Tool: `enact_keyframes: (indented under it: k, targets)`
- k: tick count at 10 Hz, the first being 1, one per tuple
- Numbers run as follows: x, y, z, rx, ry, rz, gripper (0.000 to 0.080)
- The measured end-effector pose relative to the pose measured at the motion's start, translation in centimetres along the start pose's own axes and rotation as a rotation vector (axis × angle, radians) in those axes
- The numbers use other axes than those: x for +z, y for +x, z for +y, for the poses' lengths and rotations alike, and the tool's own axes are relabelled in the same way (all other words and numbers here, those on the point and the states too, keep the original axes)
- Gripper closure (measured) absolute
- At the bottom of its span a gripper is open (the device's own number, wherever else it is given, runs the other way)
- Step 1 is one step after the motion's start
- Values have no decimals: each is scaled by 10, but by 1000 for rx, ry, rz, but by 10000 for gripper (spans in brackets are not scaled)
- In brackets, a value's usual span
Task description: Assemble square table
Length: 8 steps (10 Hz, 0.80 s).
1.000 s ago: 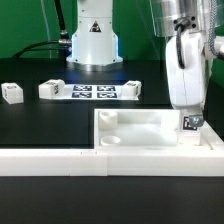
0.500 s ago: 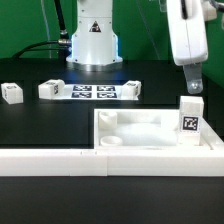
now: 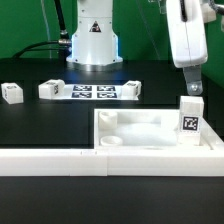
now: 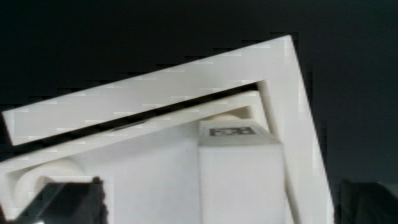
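Note:
The white square slab [image 3: 150, 132] lies upside down against the front border wall, with its raised rim and corner holes showing. One white tagged leg [image 3: 190, 117] stands upright in the slab's corner at the exterior view's right. My gripper [image 3: 193, 86] hangs open and empty straight above that leg, clear of it. In the wrist view the slab's corner [image 4: 267, 70] and the leg [image 4: 233, 131] lie below my gripper [image 4: 217, 205], whose dark fingers [image 4: 63, 200] stand wide apart. Three more legs [image 3: 11, 93], [image 3: 50, 89], [image 3: 128, 87] lie on the black table.
The marker board [image 3: 90, 92] lies flat between two of the loose legs. The long low white border wall [image 3: 60, 160] runs along the table's front. The robot base [image 3: 92, 40] stands at the back.
One second ago my gripper was down around the leg in the slab's corner. It has let go and risen; the leg stays upright. Nothing has moved in the last half second.

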<state>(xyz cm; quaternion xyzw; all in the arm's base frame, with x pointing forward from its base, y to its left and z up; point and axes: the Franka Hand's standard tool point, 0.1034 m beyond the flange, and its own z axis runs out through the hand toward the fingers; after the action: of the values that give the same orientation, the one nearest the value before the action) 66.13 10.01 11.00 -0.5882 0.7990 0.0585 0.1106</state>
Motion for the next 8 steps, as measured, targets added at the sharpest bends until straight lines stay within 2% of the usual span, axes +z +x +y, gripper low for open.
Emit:
enact_keyframes:
  k: [2,3,4,5,6,8]
  targets:
    - [-3,0,0,-25,8,-1,150]
    - [-13,1,6,-110,23,-4,150]
    - [-22,4,19,-195,14,-6,150]
    - [-26,8,30,-335,-11,-3,150]
    - [-28,9,31,-428,-34,-7,150]
    - [-26,10,30,-536,-30,-4,150]
